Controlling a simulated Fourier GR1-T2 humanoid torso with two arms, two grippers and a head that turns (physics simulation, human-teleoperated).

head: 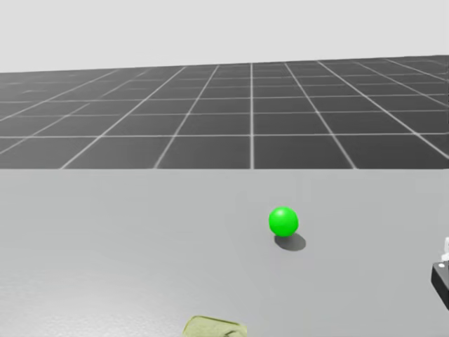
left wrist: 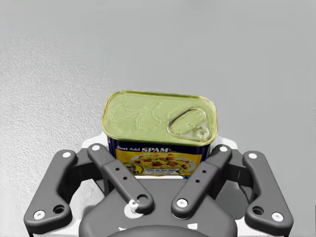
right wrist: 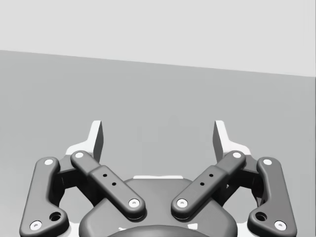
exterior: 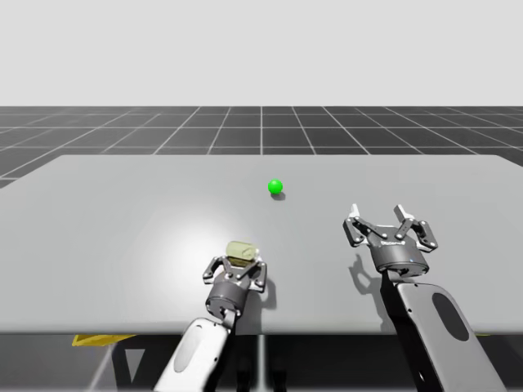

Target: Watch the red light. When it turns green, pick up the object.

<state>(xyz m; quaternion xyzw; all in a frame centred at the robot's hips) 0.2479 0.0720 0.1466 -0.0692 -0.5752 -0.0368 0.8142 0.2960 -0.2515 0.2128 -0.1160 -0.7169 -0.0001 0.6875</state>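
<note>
The light [exterior: 275, 186] is a small green ball on the grey table, also seen ahead of me in the head view [head: 283, 220]. The object is a rectangular can [left wrist: 160, 128] with a dull gold pull-tab lid and a blue and yellow label. It sits at the near middle of the table [exterior: 242, 250] and at the lower edge of the head view [head: 214, 327]. My left gripper [exterior: 238, 263] [left wrist: 160, 148] holds it, a finger pressed on each side. My right gripper [exterior: 377, 216] [right wrist: 158, 136] stands open to the right, with nothing between its fingers.
The grey table [exterior: 122, 212] is bare apart from the light and the can. Its near edge runs just behind my wrists. Beyond its far edge lies a dark gridded floor [exterior: 261, 131].
</note>
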